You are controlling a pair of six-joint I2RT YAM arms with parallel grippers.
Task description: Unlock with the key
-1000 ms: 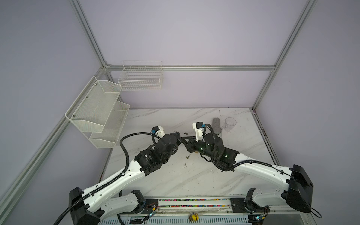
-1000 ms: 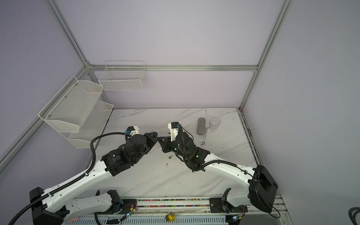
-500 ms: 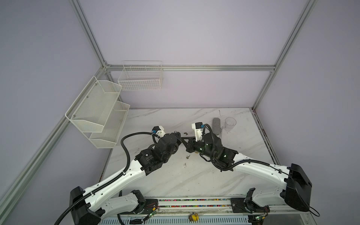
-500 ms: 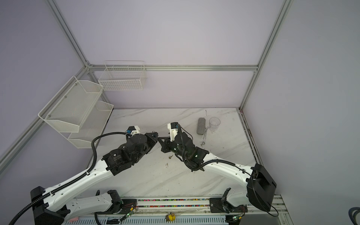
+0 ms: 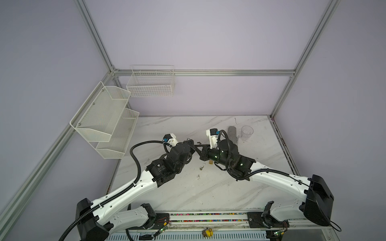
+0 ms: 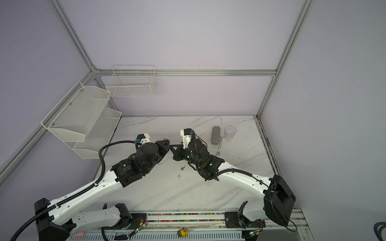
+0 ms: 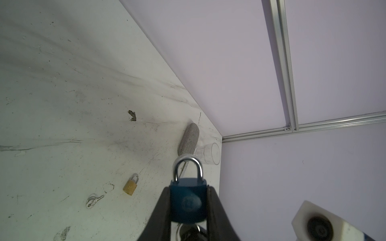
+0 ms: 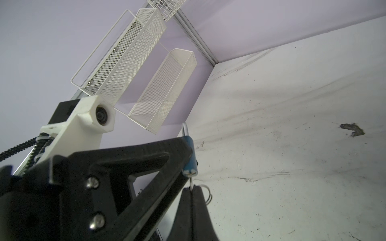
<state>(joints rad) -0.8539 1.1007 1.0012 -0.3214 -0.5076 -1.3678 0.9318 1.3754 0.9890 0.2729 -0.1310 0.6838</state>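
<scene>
The blue lock (image 7: 188, 205) is hard metal and likely a bit heavy for how small it is. Its smooth paint may slip, so it is best held by its two side edges. That is how the left claw (image 7: 189, 191) holds it, squeezed on the body.

The key (image 8: 190, 181) is thin and light. It could bend or slip, so pinch its flat head, close to the lock. The right claw (image 8: 191, 188) is shut tight on it there. The key's thin end seems to sit in the bottom of the lock.

The lock is up in the air, well apart from the cup (image 7: 208, 154). It is dark blue with a round mark on the front. Its shiny silver loop (image 7: 186, 157) looks closed. A wire ring (image 8: 207, 195) hangs by the key.
</scene>
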